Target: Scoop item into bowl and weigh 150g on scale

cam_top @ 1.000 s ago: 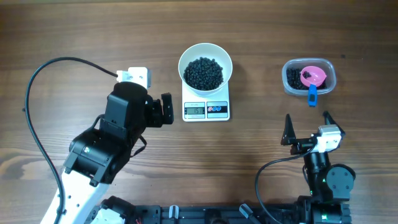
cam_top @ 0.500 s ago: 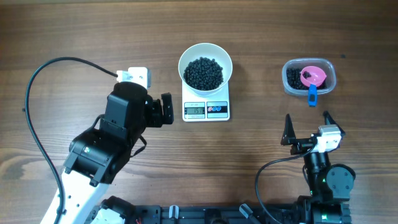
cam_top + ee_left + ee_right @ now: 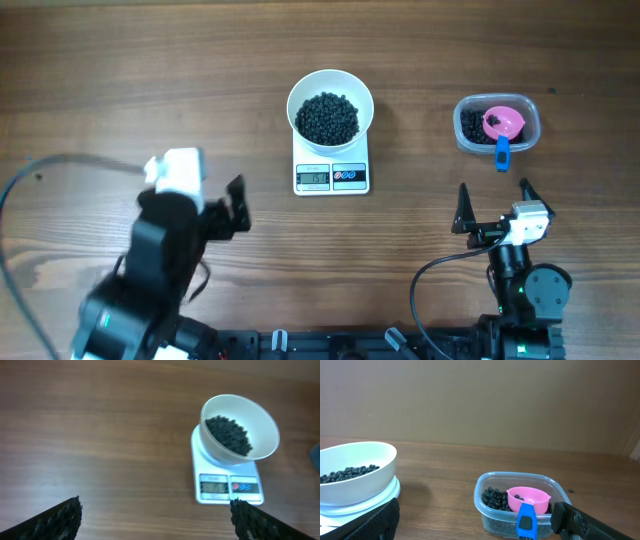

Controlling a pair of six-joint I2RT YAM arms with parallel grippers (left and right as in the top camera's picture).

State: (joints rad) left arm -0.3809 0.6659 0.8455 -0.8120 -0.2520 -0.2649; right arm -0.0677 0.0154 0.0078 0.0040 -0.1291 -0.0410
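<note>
A: Entry one, table (image 3: pixel 150 60). Material?
B: Wood, brown, grain plainly visible; smooth, faint sheen.
A: Entry two, bowl (image 3: pixel 262 432).
B: White, smooth, slightly glossy. Plastic or ceramic, cannot tell.
A: Entry three, beads (image 3: pixel 328 117).
B: Black, smooth, dull shine.
A: Entry four, scale (image 3: pixel 331 187).
B: White plastic, smooth; display (image 3: pixel 314 178) grey and glossy.
A: Entry five, tub (image 3: pixel 482 505).
B: Clear plastic, glossy.
A: Entry six, scoop (image 3: pixel 530 496).
B: Pink plastic, smooth, near matt; handle (image 3: pixel 526 522) blue plastic.

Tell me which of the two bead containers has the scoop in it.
The clear plastic tub on the right side: the pink scoop lies inside it. The white bowl on the scale holds only black beads.
</note>
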